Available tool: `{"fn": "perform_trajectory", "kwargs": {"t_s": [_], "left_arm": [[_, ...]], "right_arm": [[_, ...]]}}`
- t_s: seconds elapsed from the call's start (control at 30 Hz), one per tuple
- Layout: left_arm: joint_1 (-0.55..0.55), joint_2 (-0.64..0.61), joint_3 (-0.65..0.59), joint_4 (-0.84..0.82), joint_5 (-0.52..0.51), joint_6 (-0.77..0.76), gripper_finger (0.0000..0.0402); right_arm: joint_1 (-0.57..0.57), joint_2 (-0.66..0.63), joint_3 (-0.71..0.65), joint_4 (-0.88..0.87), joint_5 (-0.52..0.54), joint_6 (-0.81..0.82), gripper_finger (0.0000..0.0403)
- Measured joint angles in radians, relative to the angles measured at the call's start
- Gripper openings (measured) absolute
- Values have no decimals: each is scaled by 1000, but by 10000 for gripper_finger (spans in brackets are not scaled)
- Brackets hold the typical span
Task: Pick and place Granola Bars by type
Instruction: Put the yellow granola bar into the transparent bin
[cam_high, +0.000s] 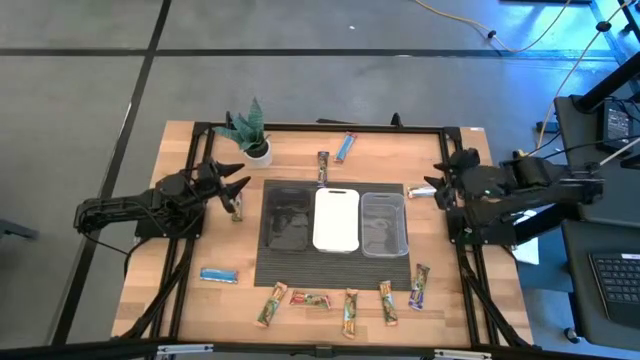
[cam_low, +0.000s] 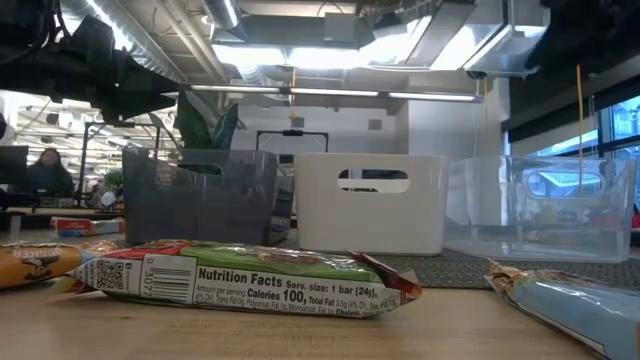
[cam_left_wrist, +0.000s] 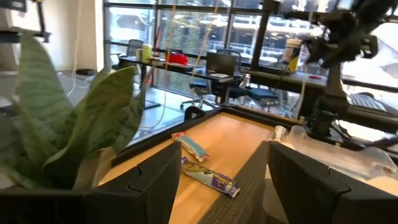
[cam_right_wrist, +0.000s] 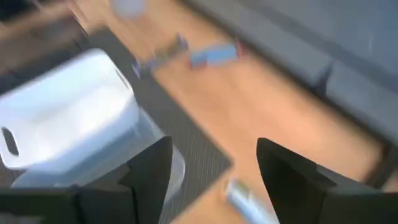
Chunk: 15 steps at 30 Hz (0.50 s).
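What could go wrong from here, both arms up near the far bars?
1. The left gripper, open, hangs close to the potted plant; reaching for the bar beside it could clip leaves.
2. The right gripper, open, hovers by the silver bar against the clear tray; a descent might hit the tray wall.

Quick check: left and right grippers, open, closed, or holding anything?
Left gripper: open, holding nothing, near the plant.
Right gripper: open, holding nothing, above a silver bar.
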Motion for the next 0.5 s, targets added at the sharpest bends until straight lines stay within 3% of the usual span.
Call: {"fn": "perform_trajectory", "kwargs": {"t_s": [0.2, 0.4, 0.5], "left_arm": [[0, 0, 0, 11, -108, -14, 229], [0, 0, 0, 26, -107, -14, 229], [0, 0, 0, 25, -107, -14, 229]], "right_arm": [[-183, 121, 8, -16, -209, -9, 237], [-416, 269, 8, -12, -426, -84, 237], [-539, 351, 8, -13, -500, -210, 237]]}}
